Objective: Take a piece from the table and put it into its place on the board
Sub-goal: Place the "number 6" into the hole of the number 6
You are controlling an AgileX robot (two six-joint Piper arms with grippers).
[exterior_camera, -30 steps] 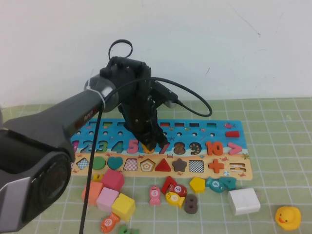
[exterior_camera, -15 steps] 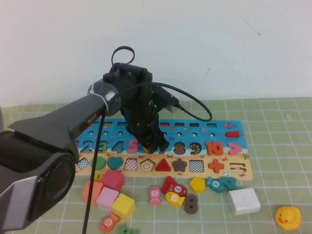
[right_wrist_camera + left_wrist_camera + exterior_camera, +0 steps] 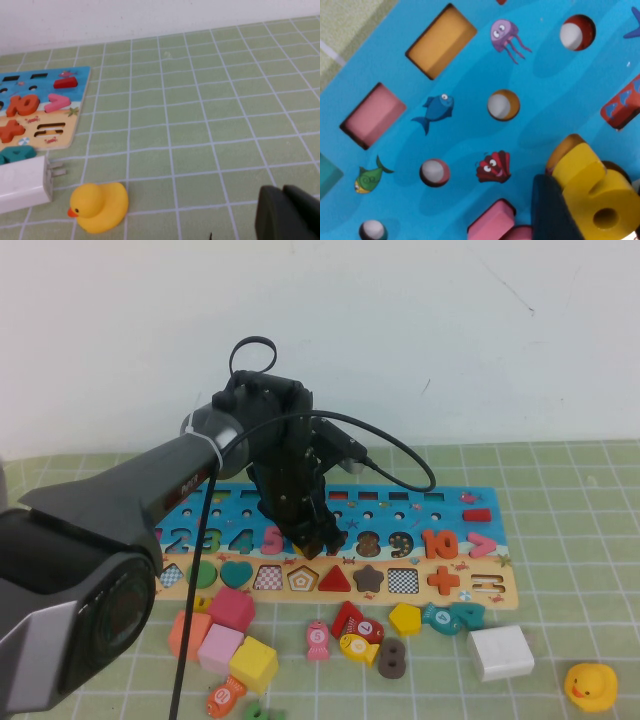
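My left gripper (image 3: 313,538) is down over the number row of the blue board (image 3: 440,502), between the pink 5 and the red 7. It is shut on the yellow numeral 6 (image 3: 592,192). In the left wrist view the 6 is held tilted just above the board's blue face (image 3: 470,125), with one dark finger (image 3: 552,210) against its side. In the high view the gripper hides most of the 6. My right gripper (image 3: 283,200) is shut and empty, low over the green mat to the right of the board, and out of the high view.
Loose pieces lie in front of the board: pink, orange and yellow cubes (image 3: 253,664), fish pieces, a dark brown 8 (image 3: 390,658). A white plug block (image 3: 500,652) and a yellow duck (image 3: 590,685) sit at the front right. The duck also shows in the right wrist view (image 3: 97,206).
My left gripper has shifted slightly lower over the number row with the 6 in it. The yellow piece shows less under it in the high view.
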